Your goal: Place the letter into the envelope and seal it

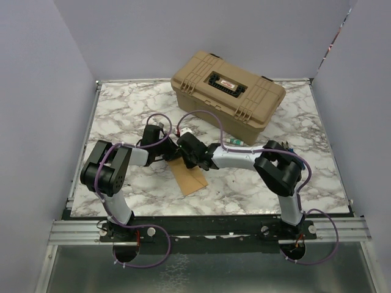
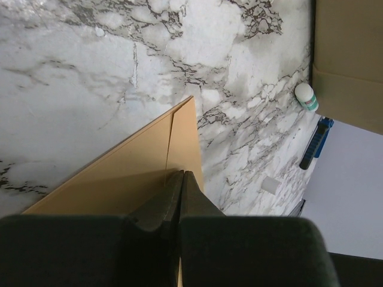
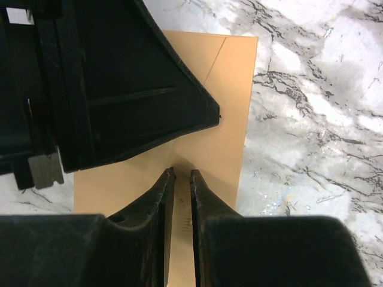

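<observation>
1. Firmly pin the envelope (image 1: 189,180), at 7 o'clock from the case (image 1: 227,91), with your shut, empty left gripper (image 2: 181,176).
2. Press it flat with your right gripper (image 3: 181,173), a slit apart and holding nothing.
3. No letter shows.

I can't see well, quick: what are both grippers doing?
Left gripper: closed, tip at the envelope; grip unclear.
Right gripper: slightly open above the envelope.
</observation>
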